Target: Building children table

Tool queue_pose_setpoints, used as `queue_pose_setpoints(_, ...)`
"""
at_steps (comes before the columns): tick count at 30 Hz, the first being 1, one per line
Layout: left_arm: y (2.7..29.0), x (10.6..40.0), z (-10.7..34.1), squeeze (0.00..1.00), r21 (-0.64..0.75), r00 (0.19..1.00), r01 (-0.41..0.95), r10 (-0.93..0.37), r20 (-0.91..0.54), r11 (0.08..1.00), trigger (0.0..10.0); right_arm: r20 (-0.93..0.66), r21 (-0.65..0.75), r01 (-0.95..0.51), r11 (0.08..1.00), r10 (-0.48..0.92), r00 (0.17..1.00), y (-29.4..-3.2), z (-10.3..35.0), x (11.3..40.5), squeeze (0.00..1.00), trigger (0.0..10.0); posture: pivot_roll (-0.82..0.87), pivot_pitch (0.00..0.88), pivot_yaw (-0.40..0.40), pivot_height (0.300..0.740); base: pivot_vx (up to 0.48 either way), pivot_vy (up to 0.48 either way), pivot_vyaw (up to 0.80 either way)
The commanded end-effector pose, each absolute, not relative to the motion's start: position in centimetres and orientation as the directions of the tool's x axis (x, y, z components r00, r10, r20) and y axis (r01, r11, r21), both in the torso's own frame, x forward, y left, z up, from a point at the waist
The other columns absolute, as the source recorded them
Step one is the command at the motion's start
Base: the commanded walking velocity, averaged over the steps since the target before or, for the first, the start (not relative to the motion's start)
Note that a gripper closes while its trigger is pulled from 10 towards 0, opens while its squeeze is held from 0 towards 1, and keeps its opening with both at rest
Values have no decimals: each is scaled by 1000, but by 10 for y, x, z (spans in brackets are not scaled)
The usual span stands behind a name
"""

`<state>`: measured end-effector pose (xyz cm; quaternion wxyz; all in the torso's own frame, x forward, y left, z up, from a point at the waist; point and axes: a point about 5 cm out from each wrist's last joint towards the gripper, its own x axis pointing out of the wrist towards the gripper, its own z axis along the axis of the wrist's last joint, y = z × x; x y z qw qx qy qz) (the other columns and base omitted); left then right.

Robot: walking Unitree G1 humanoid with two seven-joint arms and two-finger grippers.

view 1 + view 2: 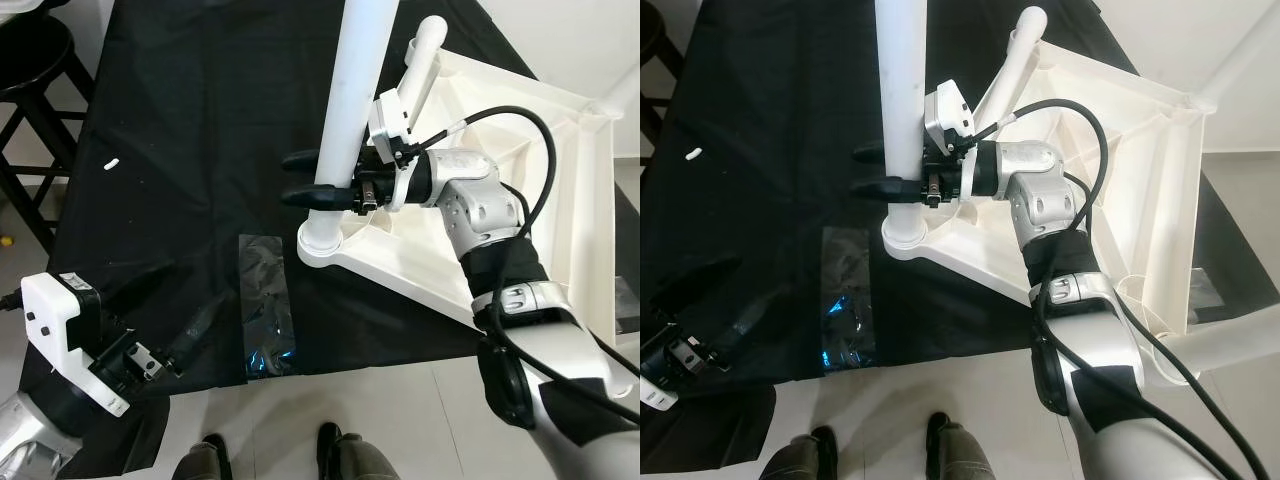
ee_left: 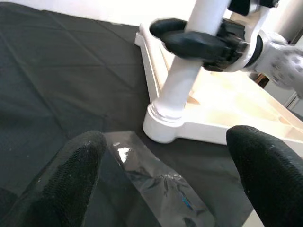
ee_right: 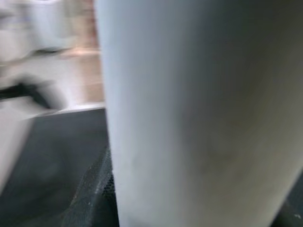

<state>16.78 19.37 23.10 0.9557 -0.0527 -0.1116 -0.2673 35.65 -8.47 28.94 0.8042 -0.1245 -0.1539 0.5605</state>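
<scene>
The right end effector is clamped on the white table leg seated in the overturned tabletop's corner socket; the left end effector hovers, fingers apart.

Right gripper clamps a white table leg standing in the upturned tabletop.

The leg sits in the tabletop's corner socket on a black cloth. Beside that corner lies a clear plastic bag; beyond it, the left gripper hovers, fingers parted.

table leg showing smooth matt white plastic | tabletop same plastic | cloth looking matt black | wrapper shining glossy clear
</scene>
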Motion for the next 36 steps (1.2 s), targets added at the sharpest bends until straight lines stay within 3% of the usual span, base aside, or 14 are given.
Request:
queue_pose_setpoints(1, 194, 167, 229, 0, -38, 833, 528, -509, 218, 848, 10000, 14, -401, -763, 508, 836, 549, -85, 265, 361, 0, 0, 109, 335, -116, 740, 0, 0, 0)
queue_pose_setpoints(3, 195, 168, 229, 0, -37, 833, 528, -508, 218, 849, 10000, 76, -299, -444, 845, 485, 871, -86, 250, 350, 0, 0, 104, 333, -115, 740, 0, 0, 0)
queue_pose_setpoints(8, 196, 174, 228, 0, -33, 832, 529, -510, 220, 848, 10000, 68, -205, -385, 900, 405, 912, -57, 231, 317, 0, 0, 99, 307, -100, 740, 0, 0, 0)
queue_pose_setpoints(13, 195, 177, 227, 0, -32, 831, 530, -511, 221, 847, 10000, 88, -193, -408, 892, 430, 899, -45, 232, 317, 0, 0, 99, 295, -102, 740, 0, 0, 0)
queue_pose_setpoints(14, 195, 180, 226, 0, -29, 829, 530, -511, 227, 847, 10000, 94, -192, -401, 896, 424, 901, -43, 236, 323, 0, 2784, 94, 267, -113, 740, 0, 0, 0)
queue_pose_setpoints(15, 195, 180, 226, 0, -29, 829, 530, -511, 227, 847, 10000, 94, -192, -401, 896, 424, 901, -43, 236, 323, 0, 2784, 94, 267, -113, 740, 0, 0, 0)
queue_pose_setpoints(16, 195, 182, 225, 0, -26, 829, 528, -509, 232, 849, 10000, 98, -186, -393, 900, 415, 904, -42, 238, 327, 0, 10000, 94, 258, -118, 740, 0, 0, 0)
queue_pose_setpoints(18, 195, 184, 225, 0, -24, 830, 525, -505, 237, 851, 10000, 97, -179, -389, 904, 409, 907, -41, 241, 328, 0, 10000, 93, 255, -120, 740, 0, 0, 0)
queue_pose_setpoints(19, 195, 185, 225, 0, -23, 831, 521, -501, 241, 853, 10000, 94, -173, -385, 906, 405, 910, -41, 242, 327, 180, 10000, 93, 254, -121, 740, 0, 0, 0)
queue_pose_setpoints(20, 195, 185, 225, 0, -23, 832, 518, -498, 243, 855, 10000, 101, -157, -413, 897, 431, 897, -40, 244, 325, 820, 10000, 91, 253, -122, 740, 0, 0, 0)
queue_pose_setpoints(21, 195, 185, 225, 0, -23, 832, 518, -498, 243, 855, 10000, 101, -157, -413, 897, 431, 897, -40, 244, 325, 820, 10000, 91, 253, -122, 740, 0, 0, 0)
queue_pose_setpoints(22, 195, 185, 224, 0, -23, 833, 517, -496, 245, 856, 10000, 134, -90, -510, 855, 518, 845, -37, 248, 316, 1000, 10000, 90, 251, -124, 740, 0, 0, 0)
queue_pose_setpoints(29, 195, 186, 222, 0, -25, 838, 511, -492, 237, 859, 10000, 196, -106, -721, 684, 726, 660, -48, 252, 290, 1000, 10000, 76, 242, -114, 740, 0, 0, 0)
queue_pose_setpoints(36, 202, 192, 219, 0, -37, 873, 455, -437, 215, 890, 10000, 144, -146, -742, 654, 756, 638, -60, 232, 273, 988, 10000, 66, 230, -106, 740, 0, 0, 0)
